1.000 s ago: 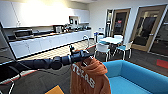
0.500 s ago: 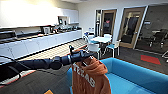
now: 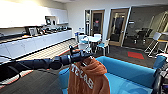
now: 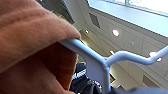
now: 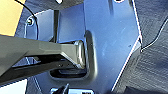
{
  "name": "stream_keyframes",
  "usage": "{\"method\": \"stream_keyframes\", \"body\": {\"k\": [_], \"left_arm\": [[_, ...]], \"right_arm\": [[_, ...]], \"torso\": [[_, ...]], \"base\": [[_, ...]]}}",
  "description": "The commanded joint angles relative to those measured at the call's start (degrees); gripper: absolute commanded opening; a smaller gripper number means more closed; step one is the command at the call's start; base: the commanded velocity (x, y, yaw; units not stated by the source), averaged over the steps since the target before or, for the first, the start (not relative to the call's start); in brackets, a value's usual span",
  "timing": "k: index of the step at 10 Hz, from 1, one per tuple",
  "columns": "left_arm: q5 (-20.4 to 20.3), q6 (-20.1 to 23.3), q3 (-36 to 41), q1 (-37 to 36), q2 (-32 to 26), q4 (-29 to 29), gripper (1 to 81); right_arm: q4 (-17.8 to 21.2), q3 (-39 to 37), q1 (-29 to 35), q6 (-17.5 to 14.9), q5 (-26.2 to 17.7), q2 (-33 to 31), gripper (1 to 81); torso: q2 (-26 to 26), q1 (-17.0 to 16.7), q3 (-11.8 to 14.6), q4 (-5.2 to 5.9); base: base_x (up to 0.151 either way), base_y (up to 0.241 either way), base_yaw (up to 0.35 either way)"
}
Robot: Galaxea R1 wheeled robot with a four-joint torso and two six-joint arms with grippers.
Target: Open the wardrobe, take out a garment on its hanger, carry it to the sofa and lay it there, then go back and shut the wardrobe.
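Over one sofa (image 3: 130,72), one garment (image 3: 87,77)

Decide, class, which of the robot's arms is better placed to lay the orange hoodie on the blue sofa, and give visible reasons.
The left. Its gripper carries the orange hooded sweatshirt on its thin pale blue hanger, hanging right at the bright blue upholstered sofa. The right arm carries nothing visible.

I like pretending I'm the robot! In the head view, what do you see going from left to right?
White kitchen counter → left arm → orange hoodie → blue sofa → red floor mat → white chair.
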Motion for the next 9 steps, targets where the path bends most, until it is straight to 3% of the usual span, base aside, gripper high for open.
{"method": "stream_keyframes", "body": {"k": [1,7,9], "left_arm": [[-4.2,1.3,1.0,-11.2,-0.1,2.2,1.0],[-4.1,1.3,1.0,-11.1,-0.6,2.2,1.0],[-4.1,1.4,1.1,-10.9,-0.6,3.0,1.0]], "right_arm": [[0.1,0.1,1.5,-0.2,-3.5,0.1,81.1],[0.1,0.1,1.6,-0.2,-3.5,0.1,81.1],[0.1,0.1,1.6,-0.2,-3.5,0.2,81.1]], "torso": [[0.0,0.0,0.0,0.00],[0.0,0.0,0.0,0.02],[0.0,0.0,0.0,0.00]], "base": [[0.000,0.000,-0.285],[0.000,0.000,-0.281],[0.000,0.000,-0.090]]}}
